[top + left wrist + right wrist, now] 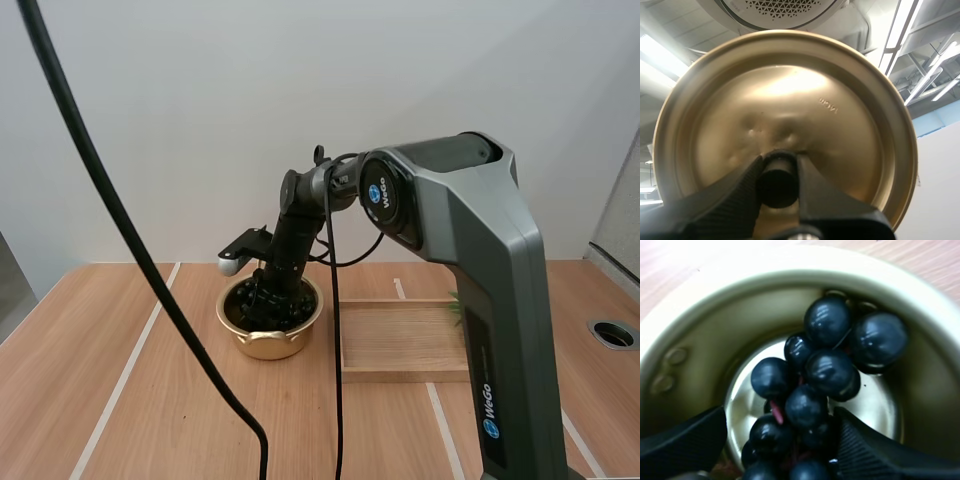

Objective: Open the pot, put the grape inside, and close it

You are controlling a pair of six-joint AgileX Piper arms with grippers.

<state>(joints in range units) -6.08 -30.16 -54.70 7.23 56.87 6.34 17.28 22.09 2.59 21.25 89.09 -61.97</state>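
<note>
Grapes (825,370) sit inside the pot (685,325), the right gripper (780,415) spread apart around them; the left gripper (778,162) clamps the lid (790,100); next, the right arm must lift clear

The right arm bends down over the table (150,400), its right gripper (272,288) lowered into the open gold pot (268,345) among dark grapes (246,304). A wooden tray (400,340) lies just beside the pot, on its right.
</note>
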